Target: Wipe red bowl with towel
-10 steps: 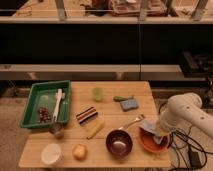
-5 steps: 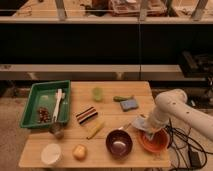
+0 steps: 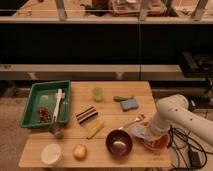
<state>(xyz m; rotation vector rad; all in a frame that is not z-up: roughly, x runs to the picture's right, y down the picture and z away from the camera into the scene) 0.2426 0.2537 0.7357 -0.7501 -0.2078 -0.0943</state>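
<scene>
Leftward since a second ago, the white arm has carried the end effector (image 3: 148, 136) to the left rim of the one round orange-red bowl (image 3: 160, 144), at the wooden surface's (image 3: 98, 152) front right corner. One dark maroon bowl (image 3: 119, 142) sits just beside it. The end effector is closed, pinching the single crumpled pale blue-grey towel (image 3: 139, 131), which lies over that rim.

The white rounded arm (image 3: 172, 112) bends down from the right of the round orange-red bowl (image 3: 160, 144). Its gripper (image 3: 148, 134), clamped on a pale blue-grey towel (image 3: 139, 131), sits over the bowl's left rim.
</scene>
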